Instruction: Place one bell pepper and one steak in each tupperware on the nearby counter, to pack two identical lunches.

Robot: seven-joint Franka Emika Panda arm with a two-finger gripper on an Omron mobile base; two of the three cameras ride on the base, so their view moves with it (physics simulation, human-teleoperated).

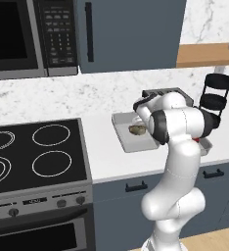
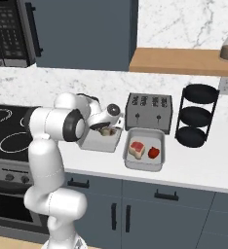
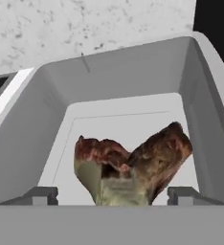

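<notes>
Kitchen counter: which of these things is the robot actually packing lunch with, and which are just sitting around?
Part of the job:
- left tupperware with a steak in it, the hand open over it
- right tupperware holding a steak and a bell pepper
- counter

Just there:
- toaster
- black tiered rack
- stovetop
- microwave

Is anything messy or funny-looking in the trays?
Nothing is spilled or broken. The steak in the left tray stands tipped up on edge between the open fingers, with no pepper beside it yet. The right tray already has both steak and pepper.
</notes>
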